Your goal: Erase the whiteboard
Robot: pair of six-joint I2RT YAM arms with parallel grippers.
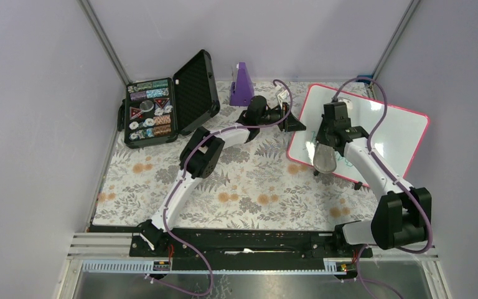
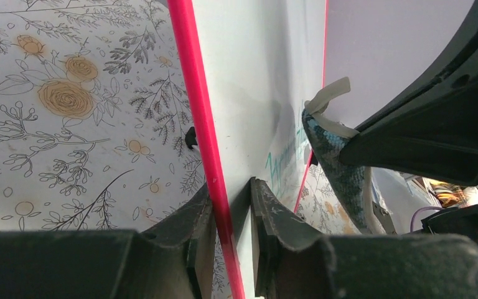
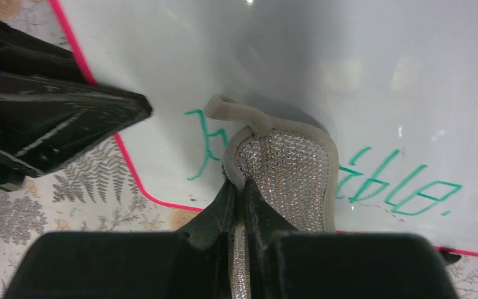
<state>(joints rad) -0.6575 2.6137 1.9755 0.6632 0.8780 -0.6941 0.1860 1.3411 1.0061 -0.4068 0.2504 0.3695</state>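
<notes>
The whiteboard (image 1: 398,134) sits at the far right of the floral-patterned desk (image 1: 243,187), turned at an angle, with both robot hands on it. The left hand (image 2: 230,208) reaches in from the left and is closed almost fully on the board's left edge, one finger on each side of the pink-red frame (image 2: 193,81); a small black foot (image 2: 190,137) shows just behind that edge. The right hand (image 3: 241,202) comes in from the near side, its fingers pinched tight on the end of a grey oval sponge (image 3: 286,165) with a glittering mesh face and a beige rim. The sponge lies against the white surface near the board's near-left rounded corner, covering the middle of a line of green handwriting (image 3: 404,187); strokes remain visible on either side of it. Past the sponge, toward the far and right parts of the board, the glossy surface shows no marks. The board's right corner lies close to the right wall (image 1: 460,75) and its far edge near the far wall (image 1: 249,31). Bare desk stretches to the near left of the board. An open black case (image 1: 155,112) lies well apart at the far left, and a purple object (image 1: 242,86) stands beside it by the far wall.
</notes>
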